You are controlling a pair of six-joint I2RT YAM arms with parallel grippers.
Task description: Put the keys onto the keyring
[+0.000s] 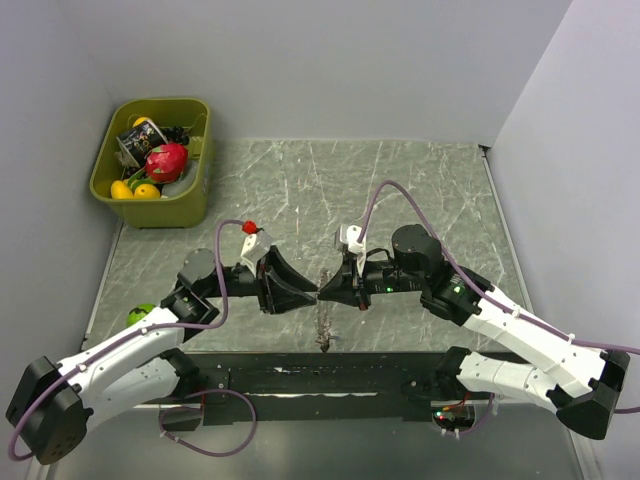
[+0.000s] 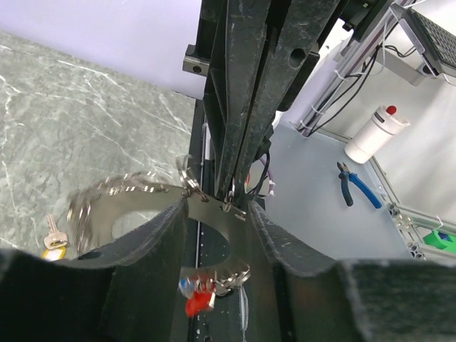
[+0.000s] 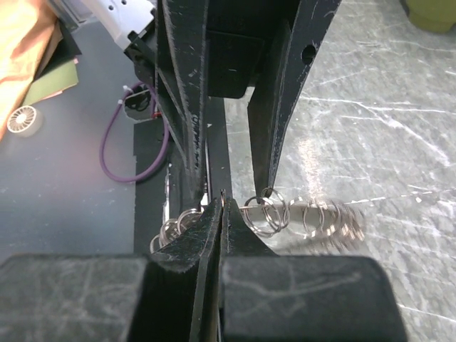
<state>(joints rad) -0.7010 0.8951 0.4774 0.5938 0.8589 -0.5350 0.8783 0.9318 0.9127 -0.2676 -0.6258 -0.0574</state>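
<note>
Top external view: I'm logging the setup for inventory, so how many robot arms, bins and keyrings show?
Arms: 2, left arm and right arm
Green bin: 1
Keyring: 1
Total: 4

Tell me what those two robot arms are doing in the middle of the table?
They are working together on a bunch of keys. The right gripper is pinched shut on the keyring, holding it above the table. The left gripper faces it, fingers open on either side of the ring. A blurry red-headed key shows just below; whether it is on the ring I cannot tell. Another loose key lies on the table.
</note>
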